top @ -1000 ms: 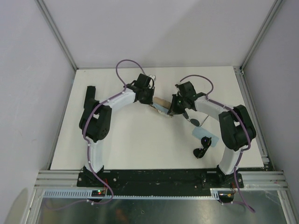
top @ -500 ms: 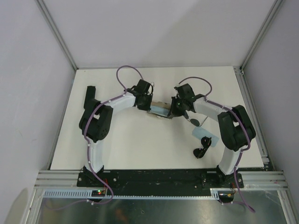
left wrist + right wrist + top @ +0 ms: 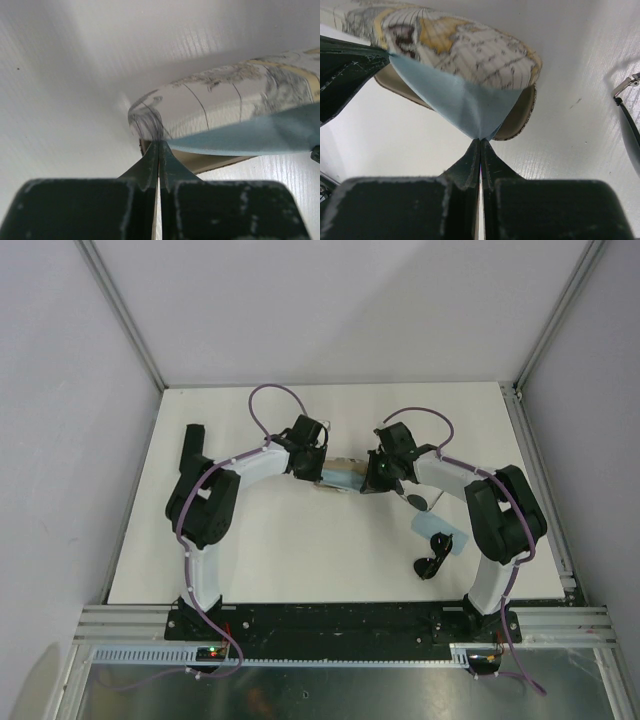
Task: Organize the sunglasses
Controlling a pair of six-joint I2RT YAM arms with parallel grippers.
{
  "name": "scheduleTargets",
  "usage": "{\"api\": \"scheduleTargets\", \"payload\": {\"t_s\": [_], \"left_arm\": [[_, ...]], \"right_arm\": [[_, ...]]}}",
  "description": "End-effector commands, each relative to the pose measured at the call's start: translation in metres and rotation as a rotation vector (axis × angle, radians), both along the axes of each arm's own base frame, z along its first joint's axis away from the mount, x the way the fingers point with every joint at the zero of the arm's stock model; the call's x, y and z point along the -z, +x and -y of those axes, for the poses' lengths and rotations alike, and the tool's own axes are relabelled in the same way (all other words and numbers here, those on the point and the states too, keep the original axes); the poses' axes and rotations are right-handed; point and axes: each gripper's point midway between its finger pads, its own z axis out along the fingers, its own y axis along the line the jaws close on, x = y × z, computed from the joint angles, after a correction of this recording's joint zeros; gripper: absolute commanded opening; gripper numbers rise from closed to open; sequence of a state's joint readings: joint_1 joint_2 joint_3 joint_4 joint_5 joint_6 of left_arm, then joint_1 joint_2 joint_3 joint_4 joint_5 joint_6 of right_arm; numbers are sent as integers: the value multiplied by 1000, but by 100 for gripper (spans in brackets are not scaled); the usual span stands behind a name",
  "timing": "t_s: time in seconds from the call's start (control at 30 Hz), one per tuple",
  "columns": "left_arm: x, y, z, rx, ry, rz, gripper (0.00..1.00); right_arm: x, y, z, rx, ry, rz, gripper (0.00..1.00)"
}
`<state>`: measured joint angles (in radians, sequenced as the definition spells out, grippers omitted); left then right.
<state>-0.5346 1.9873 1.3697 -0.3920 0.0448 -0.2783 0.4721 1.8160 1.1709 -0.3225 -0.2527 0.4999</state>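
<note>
Overall white tabletop (image 3: 290, 550), grey walls (image 3: 340, 310), chunky sunglasses (image 3: 431, 560) front-right

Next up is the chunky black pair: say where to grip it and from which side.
Probably pinch the chunky black sunglasses across the thick front frame, from straight above with the right gripper: they lie low on the table, close to that arm's base.

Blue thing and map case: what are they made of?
The blue thing looks like thin matte cloth: it creases and pulls to a point. The case seems a stiff shell with a printed map cover, maybe fabric or faux leather; I can't tell.
</note>
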Motion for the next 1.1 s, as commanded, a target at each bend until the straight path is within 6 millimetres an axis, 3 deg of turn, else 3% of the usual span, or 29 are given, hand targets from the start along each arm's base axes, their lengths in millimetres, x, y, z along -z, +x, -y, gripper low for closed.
{"api": "scheduleTargets", "payload": {"t_s": [0.0,0.4,0.77,1.07], "left_arm": [[-24,8,0,3,-14,77,0],[-24,8,3,14,-15,82,0],[-24,6,4,21,-11,85,0],[-25,3,8,38,-10,89,2]], "right_arm": [[4,5,2,3,-22,24,0],[1,19,14,54,-69,80,1],[-11,31,12,58,-47,139,2],[-1,38,14,50,-66,139,3]]}}
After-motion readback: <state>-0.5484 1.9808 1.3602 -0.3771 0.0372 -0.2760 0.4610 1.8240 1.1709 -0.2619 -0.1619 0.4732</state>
